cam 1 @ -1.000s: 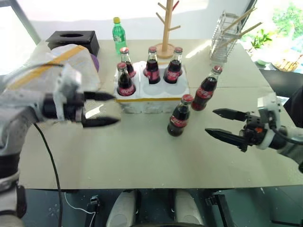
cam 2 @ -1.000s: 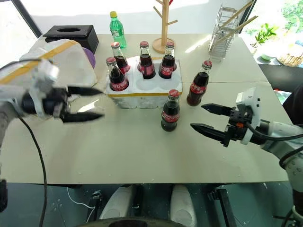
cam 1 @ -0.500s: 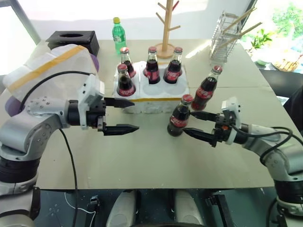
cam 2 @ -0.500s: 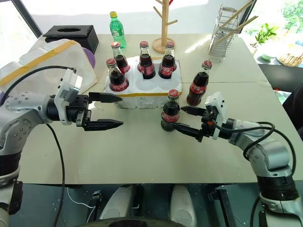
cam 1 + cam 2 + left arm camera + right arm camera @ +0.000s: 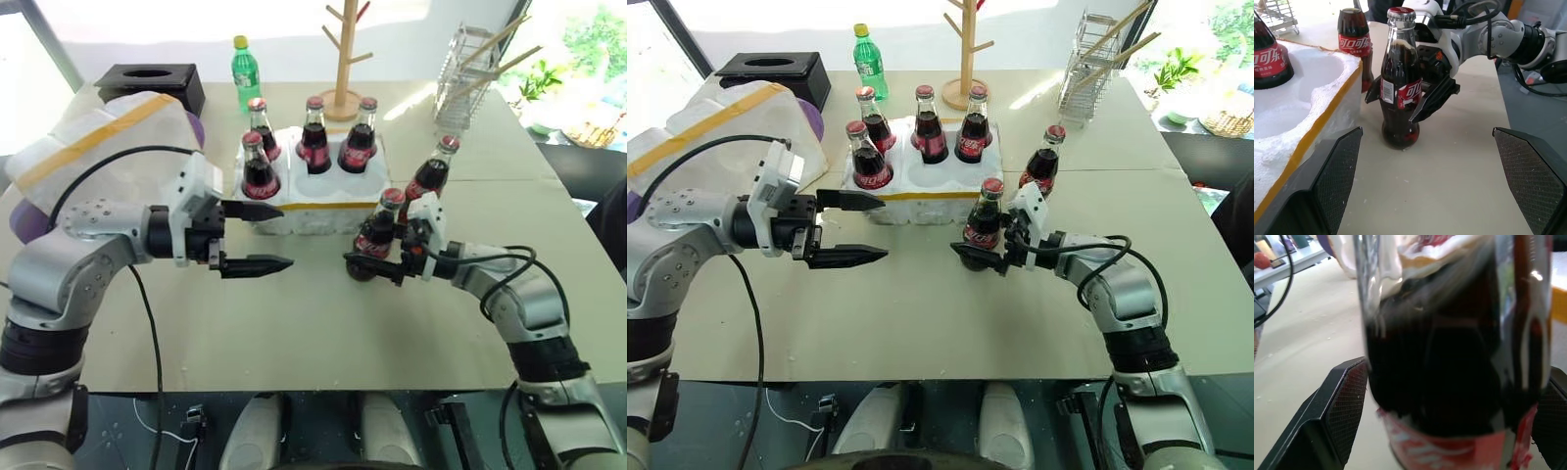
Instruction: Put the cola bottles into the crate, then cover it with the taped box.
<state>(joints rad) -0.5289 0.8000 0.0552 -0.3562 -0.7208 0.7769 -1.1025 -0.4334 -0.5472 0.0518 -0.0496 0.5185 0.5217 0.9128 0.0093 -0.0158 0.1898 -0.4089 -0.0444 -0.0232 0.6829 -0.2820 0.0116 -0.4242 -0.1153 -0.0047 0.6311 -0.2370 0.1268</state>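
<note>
On my far left, behind my left hand (image 5: 257, 238), sits the taped box (image 5: 108, 137), big and white with yellow bands, not used yet. My left hand has slid a little toward the middle since a second ago and now hangs just in front of the crate (image 5: 313, 201), its two black fingers spread wide with nothing between them. The crate is just past its fingertips, and four cola bottles (image 5: 260, 168) stand in the holes, with two holes looking free on the side nearest me. The big change is on the other side. My right hand (image 5: 982, 253) was over the right side of the tabletop (image 5: 294, 323) a second ago, close to the loose bottles. It has swung in and now its open fingers sit on both sides of the loose bottle (image 5: 982, 217) that stands just in front of the crate. From the right wrist camera the dark glass is right between the finger pads (image 5: 1337, 406), but the fingers have not squeezed it yet, I think, so it is not held. That means I am ready to pinch this bottle and lift it into a free hole. Further out past my right hand, one more bottle (image 5: 427, 182) waits on the tabletop, so two bottles are left before the box can go on top.
</note>
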